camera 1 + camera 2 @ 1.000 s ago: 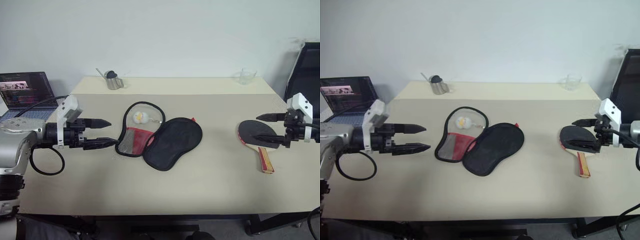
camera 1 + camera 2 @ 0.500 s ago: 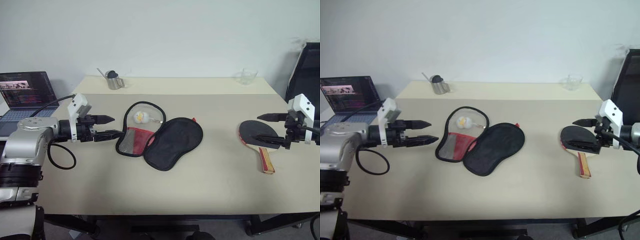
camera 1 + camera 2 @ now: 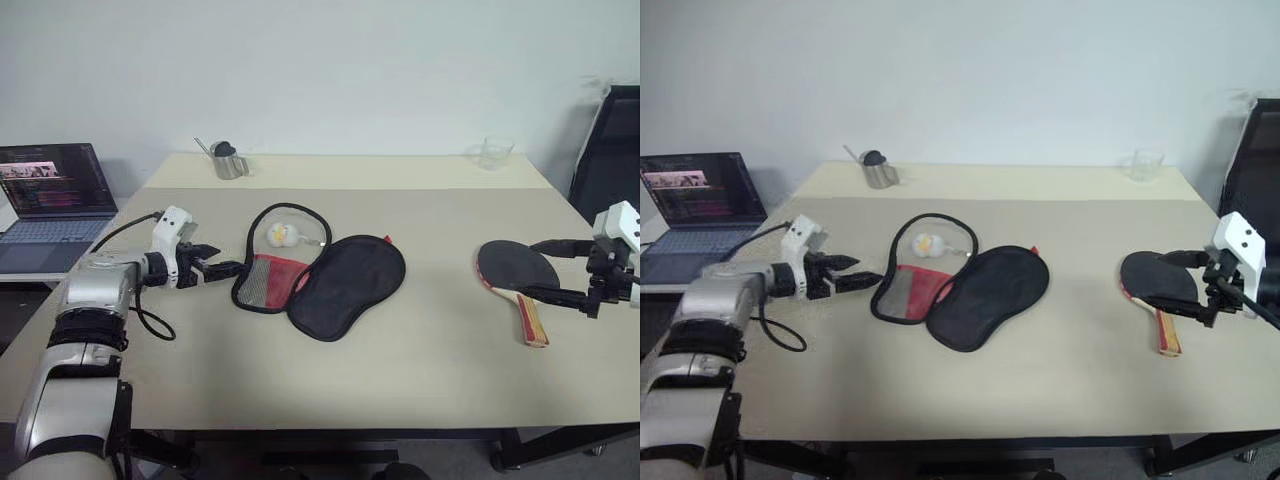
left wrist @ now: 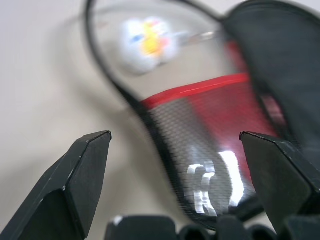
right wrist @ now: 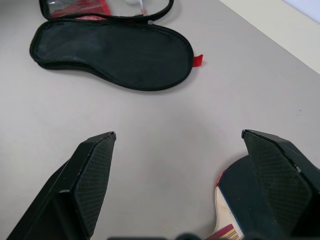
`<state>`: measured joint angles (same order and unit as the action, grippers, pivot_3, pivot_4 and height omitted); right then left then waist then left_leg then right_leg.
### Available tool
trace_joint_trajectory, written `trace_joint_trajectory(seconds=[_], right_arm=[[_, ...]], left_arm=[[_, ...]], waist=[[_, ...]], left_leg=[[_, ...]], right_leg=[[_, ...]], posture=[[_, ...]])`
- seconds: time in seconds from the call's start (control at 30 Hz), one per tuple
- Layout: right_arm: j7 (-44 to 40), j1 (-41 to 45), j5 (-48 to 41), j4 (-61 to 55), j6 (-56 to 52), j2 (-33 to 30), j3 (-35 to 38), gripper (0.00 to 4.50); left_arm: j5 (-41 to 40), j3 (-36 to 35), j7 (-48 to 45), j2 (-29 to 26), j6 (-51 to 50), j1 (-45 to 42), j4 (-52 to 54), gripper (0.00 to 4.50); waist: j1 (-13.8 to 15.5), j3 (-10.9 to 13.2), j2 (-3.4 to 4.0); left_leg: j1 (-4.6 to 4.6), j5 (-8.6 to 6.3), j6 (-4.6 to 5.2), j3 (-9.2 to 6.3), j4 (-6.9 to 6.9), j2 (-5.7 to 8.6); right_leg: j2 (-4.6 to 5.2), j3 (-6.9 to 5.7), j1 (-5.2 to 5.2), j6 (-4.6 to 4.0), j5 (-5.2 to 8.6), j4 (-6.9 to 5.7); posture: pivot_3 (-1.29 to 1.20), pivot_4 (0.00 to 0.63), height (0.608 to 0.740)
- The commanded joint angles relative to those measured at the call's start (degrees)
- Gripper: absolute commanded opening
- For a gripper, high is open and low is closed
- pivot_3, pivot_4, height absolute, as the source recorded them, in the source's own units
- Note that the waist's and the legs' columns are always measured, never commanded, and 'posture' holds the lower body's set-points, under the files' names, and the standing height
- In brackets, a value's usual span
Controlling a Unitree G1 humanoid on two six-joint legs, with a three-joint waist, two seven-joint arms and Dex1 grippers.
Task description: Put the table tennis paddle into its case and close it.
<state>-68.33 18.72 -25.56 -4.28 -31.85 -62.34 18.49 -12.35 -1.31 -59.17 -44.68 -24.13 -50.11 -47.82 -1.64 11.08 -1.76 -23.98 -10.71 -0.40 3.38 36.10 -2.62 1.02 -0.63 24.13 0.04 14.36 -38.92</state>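
Note:
The case [image 3: 345, 285] lies open mid-table, its black flap folded out to the right and its red mesh half [image 3: 268, 282] to the left. A small white ball [image 3: 280, 234] rests inside the zipper loop. My left gripper [image 3: 230, 259] is open, low over the table, its tips just left of the case's edge; the left wrist view has the mesh panel [image 4: 210, 120] between the fingers. The table tennis paddle [image 3: 515, 268] lies flat at the right, handle toward the front edge. My right gripper [image 3: 528, 267] is open, its fingers spanning the paddle's head from the right.
An open laptop [image 3: 50, 190] sits on a lower surface off the table's left side. A metal cup [image 3: 228, 160] and a clear glass [image 3: 493, 152] stand along the table's [image 3: 400, 370] back edge. A black chair [image 3: 610, 140] is at the right.
My left gripper has reached forward and down, closing on the case's left edge. My right gripper has drawn back slightly to the right. Case, ball and paddle have not moved.

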Motion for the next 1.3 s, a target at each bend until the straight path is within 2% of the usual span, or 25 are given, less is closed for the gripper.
trace_joint_trajectory(seconds=[0.03, 0.23, 0.7, 0.83, 0.97, 1.17, 1.3], right_arm=[[1.0, 0.4, -1.0, -2.1, -0.4, -1.3, 2.1, 4.45], [2.7, 2.4, -1.2, -1.8, -0.3, -0.8, 0.5, 4.45], [2.8, 1.7, -1.1, -1.9, -0.3, -1.6, 1.1, 4.45], [2.8, 3.0, -0.8, -1.2, 0.2, -1.4, 0.0, 4.50], [2.6, 3.4, -0.5, -0.8, 0.4, -1.3, -0.3, 4.50], [2.6, 3.5, -0.4, -0.6, 0.6, -1.6, -0.6, 4.50], [3.0, 3.2, -0.4, -0.9, 0.6, -1.3, -0.5, 4.50]], left_arm=[[1.4, -0.7, 2.0, 3.1, 3.0, -3.9, -5.3, 4.50], [4.9, 0.6, 4.4, 9.9, 6.0, -7.9, -13.3, 4.50], [3.7, -3.4, 4.7, 10.6, 5.6, -8.0, -13.1, 4.50], [3.7, -4.4, 7.4, 11.3, 5.4, -8.5, -12.3, 3.55], [3.5, -4.6, 7.2, 11.8, 4.7, -8.2, -10.5, 2.24], [2.7, -6.0, 9.0, 12.6, 4.1, -7.4, -8.3, 0.01], [0.9, -9.9, 17.0, 15.0, 4.0, -8.6, -9.6, 0.01]], waist=[[0.1, 0.0, -0.05], [0.3, 0.1, -0.13], [-0.1, 0.1, -0.25], [-0.1, 0.1, -0.25], [0.0, 0.1, -0.27], [0.0, 0.1, -0.27], [0.1, 0.2, -0.28]], left_leg=[[-0.01, 0.00, 0.00, 0.01, 0.00, 0.00], [-0.08, 0.00, 0.00, 0.03, 0.05, 0.08], [-0.06, 0.00, -0.01, 0.01, 0.05, 0.05], [-0.06, 0.00, -0.01, 0.00, 0.05, 0.04], [-0.07, 0.00, -0.01, 0.01, 0.05, 0.04], [-0.08, 0.00, -0.01, 0.01, 0.05, 0.05], [-0.08, 0.00, -0.01, 0.00, 0.06, 0.04]], right_leg=[[0.00, -0.01, -0.01, 0.00, 0.00, 0.01], [0.00, -0.03, -0.01, 0.07, -0.04, 0.05], [0.00, -0.03, 0.01, 0.13, -0.07, 0.04], [0.01, -0.03, 0.02, 0.13, -0.08, 0.04], [0.01, -0.03, 0.01, 0.13, -0.07, 0.05], [0.01, -0.02, 0.02, 0.13, -0.08, 0.06], [0.03, -0.01, 0.00, 0.13, -0.08, 0.05]], posture=[[0.00, 0.150, 0.740], [0.00, 0.150, 0.740], [0.00, 0.150, 0.740], [0.00, 0.150, 0.740], [0.00, 0.150, 0.740], [0.00, 0.150, 0.740], [0.00, 0.150, 0.740]])
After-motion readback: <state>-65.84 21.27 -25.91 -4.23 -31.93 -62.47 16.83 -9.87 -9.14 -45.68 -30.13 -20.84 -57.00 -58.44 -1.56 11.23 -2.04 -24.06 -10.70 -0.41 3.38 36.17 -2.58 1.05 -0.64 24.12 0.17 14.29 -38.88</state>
